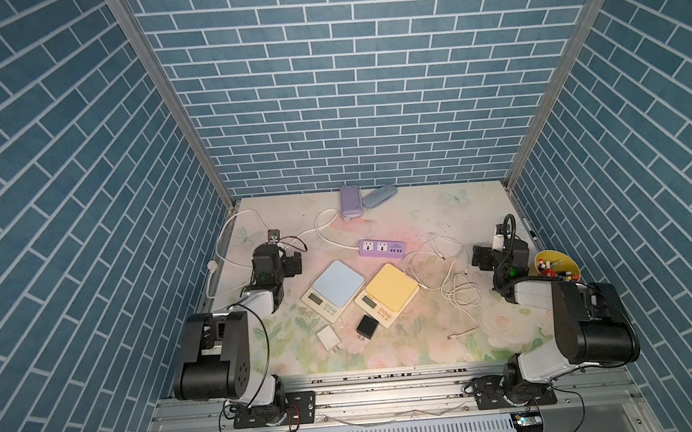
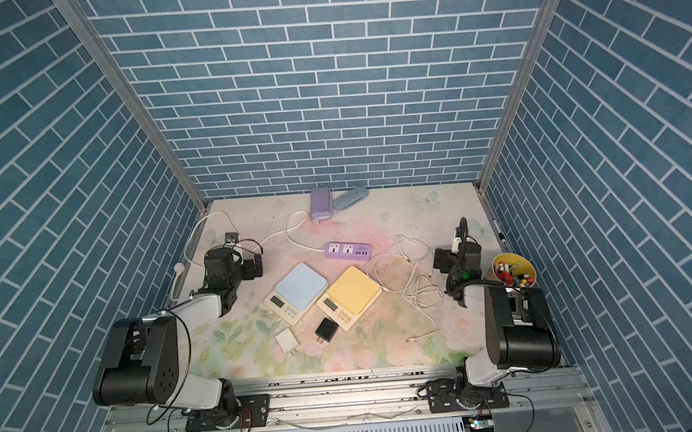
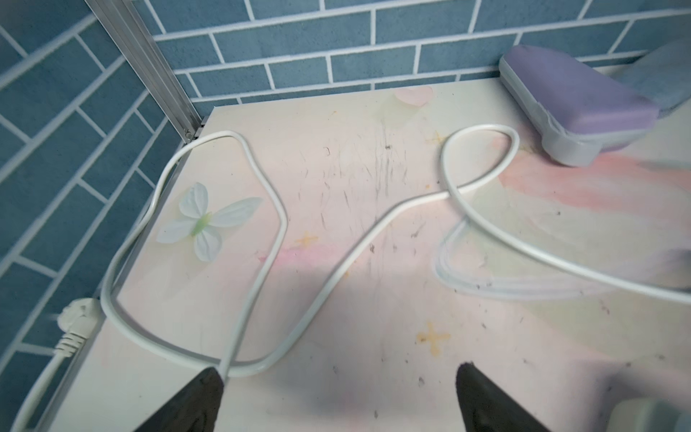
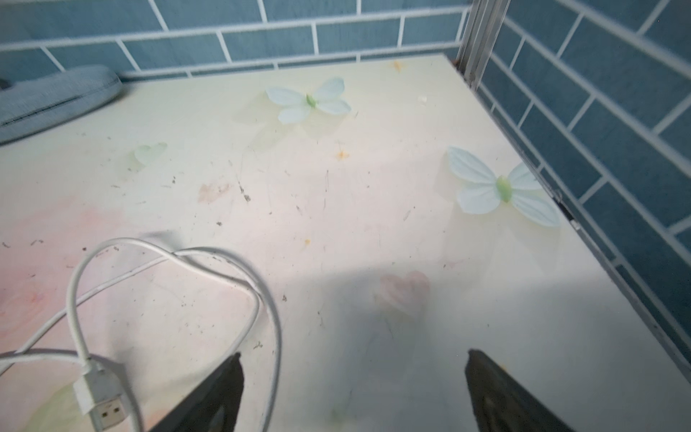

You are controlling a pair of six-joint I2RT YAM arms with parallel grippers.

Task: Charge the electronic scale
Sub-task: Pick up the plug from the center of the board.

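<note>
In both top views two electronic scales sit mid-frame on the flowered surface (image 1: pixel 431 207): the blue-topped scale (image 1: pixel 338 283) and, just to its right, the yellow-topped scale (image 1: pixel 392 287). Each lies turned like a diamond, with its long axis running lower left to upper right and its display end toward the lower left. Just above them the purple power strip (image 1: pixel 382 248) lies nearly level across the frame. A loose white charging cable (image 1: pixel 451 278) sprawls right of the yellow-topped scale. Its USB plug (image 4: pixel 103 404) shows in the right wrist view. The black adapter (image 1: pixel 366 327) and white adapter (image 1: pixel 328 337) lie below the scales. The left tool (image 1: pixel 293 264) and right tool (image 1: pixel 480 257) stand spread wide, holding nothing, near the surface's left and right edges. Open room lies between the power strip and the back wall, toward the upper right.
</note>
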